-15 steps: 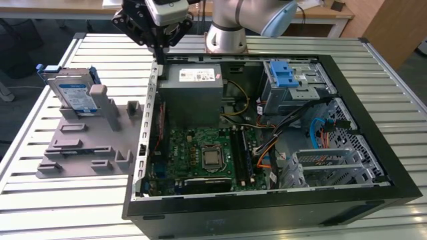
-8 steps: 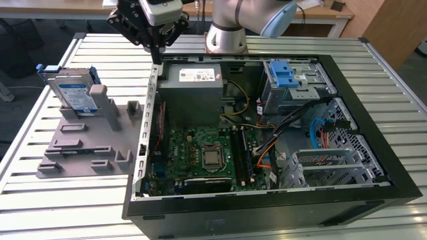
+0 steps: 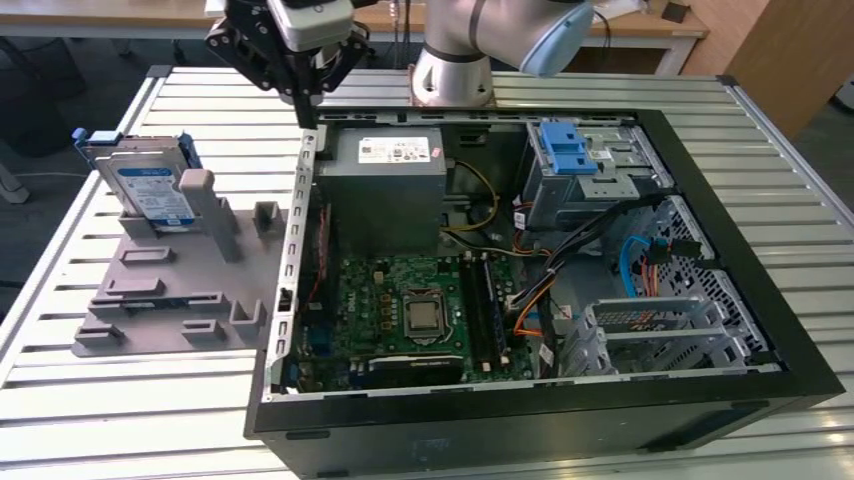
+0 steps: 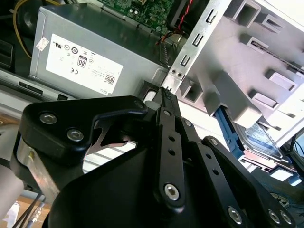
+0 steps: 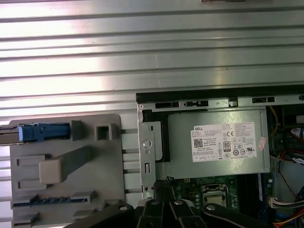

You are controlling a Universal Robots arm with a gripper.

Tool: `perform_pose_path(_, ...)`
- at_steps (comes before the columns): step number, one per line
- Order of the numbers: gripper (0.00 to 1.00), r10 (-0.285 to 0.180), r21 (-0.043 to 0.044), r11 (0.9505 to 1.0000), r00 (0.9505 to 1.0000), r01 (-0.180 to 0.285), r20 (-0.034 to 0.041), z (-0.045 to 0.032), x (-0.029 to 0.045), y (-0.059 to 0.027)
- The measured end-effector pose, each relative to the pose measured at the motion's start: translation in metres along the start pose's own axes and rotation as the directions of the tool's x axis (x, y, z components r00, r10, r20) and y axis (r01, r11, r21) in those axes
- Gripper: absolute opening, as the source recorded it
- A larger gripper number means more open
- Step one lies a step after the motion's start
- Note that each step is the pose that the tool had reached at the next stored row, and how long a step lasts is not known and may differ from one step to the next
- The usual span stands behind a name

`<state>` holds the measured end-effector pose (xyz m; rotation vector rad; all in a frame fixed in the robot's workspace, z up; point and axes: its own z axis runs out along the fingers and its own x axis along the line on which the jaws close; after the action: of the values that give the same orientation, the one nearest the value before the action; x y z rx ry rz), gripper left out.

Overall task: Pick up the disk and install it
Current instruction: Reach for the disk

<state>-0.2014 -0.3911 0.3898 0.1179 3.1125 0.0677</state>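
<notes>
Disk (image 3: pixel 144 185) stands upright in the grey holder (image 3: pixel 160 300), near the table's (image 3: pixel 134 410) edge on the exterior view's left. The gripper (image 3: pixel 315 105), fingers pinched together on nothing, hangs over the open computer case's (image 3: pixel 534 425) far corner. By my judgement, pickup and installation both remain.

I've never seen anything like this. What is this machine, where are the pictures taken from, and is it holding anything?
It is a robot arm with a black gripper, its hand. The exterior view looks on from outside; both wrist views come from cameras on the arm. On the slatted table sit an open computer case and a grey holder with the disk standing in it. The gripper is shut and holds nothing, near the case's corner.
</notes>
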Motion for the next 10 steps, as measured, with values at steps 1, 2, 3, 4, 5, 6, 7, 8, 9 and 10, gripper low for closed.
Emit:
perform_pose_path(1,0.11,0.000,0.0000,1.0000,1.0000,0.000,-0.0001,0.0000,0.0007,0.0001)
perform_pose_path(2,0.11,0.000,0.0000,1.0000,1.0000,0.000,0.0000,0.0000,0.0014,0.0002)
perform_pose_path(3,0.11,0.000,0.0000,1.0000,1.0000,0.000,0.0000,0.0000,0.0022,0.0002)
perform_pose_path(4,0.11,0.000,0.0000,1.0000,1.0000,0.000,0.0000,0.0001,0.0029,0.0003)
perform_pose_path(5,0.11,0.000,0.0000,1.0000,1.0000,0.000,0.0000,0.0001,0.0036,0.0004)
perform_pose_path(6,0.11,0.000,0.0000,1.0000,1.0000,0.000,0.0001,0.0001,0.0043,0.0005)
perform_pose_path(7,0.11,0.000,0.0000,1.0000,1.0000,0.000,0.0000,0.0001,0.0051,0.0006)
perform_pose_path(8,0.11,0.000,0.0000,1.0000,1.0000,0.000,0.0000,0.0002,0.0058,0.0006)
perform_pose_path(9,0.11,0.000,0.0000,1.0000,1.0000,0.000,0.0000,0.0002,0.0065,0.0007)
perform_pose_path(10,0.11,0.000,0.0001,1.0000,1.0000,0.000,-0.0001,0.0002,0.0072,0.0008)
